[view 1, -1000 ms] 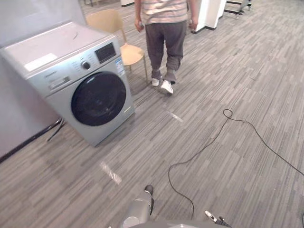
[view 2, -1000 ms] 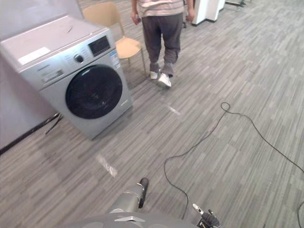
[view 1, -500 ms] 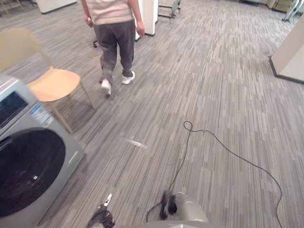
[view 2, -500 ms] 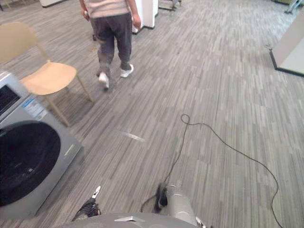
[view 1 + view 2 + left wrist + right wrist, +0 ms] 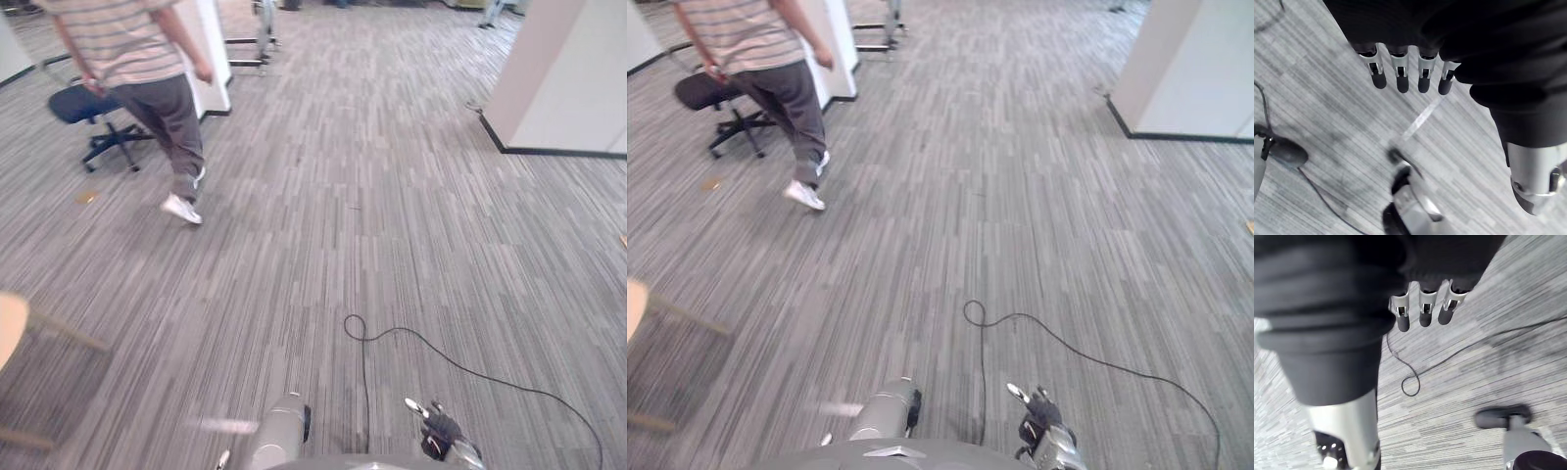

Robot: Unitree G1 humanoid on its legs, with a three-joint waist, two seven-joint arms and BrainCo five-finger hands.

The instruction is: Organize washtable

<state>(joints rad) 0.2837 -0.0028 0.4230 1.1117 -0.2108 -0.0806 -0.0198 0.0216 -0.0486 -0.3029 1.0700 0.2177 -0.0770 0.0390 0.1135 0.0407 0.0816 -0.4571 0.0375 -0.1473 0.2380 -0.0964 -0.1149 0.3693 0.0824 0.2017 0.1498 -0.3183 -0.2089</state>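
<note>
Down at the fingers (image 5: 1399, 78) of the left hand (image 5: 1422, 29), nothing is held: they hang straight and loose in a row, thumb (image 5: 1533, 186) well apart, with bare striped floor (image 5: 1327, 122) past them. Over on the right hand (image 5: 1422, 313) it's the same story, fingers relaxed and empty, thumb off to one side, floor below. From the head I catch that right hand low at the bottom edge, hanging by the robot's side. Looking outward now: open grey floor ahead, a person (image 5: 147, 78) in a striped top walking on the left, a dark office chair (image 5: 88, 108) just beyond them, a white partition (image 5: 211, 49) beside them, and a big pale wall block (image 5: 568, 78) on the far right. A tan wooden chair (image 5: 12, 328) pokes in at the near left edge. Where the washtable stands I cannot tell from here, so my read is we're in the walking-about stage, with none of the organizing begun. What worries me: the person is in the open lane, and if I steer left I could close on them. That near chair sits on the left arm's side, and a swing or a tight turn could clip it with those slack fingers. And with no fix on the washtable, I could simply march the wrong way.
</note>
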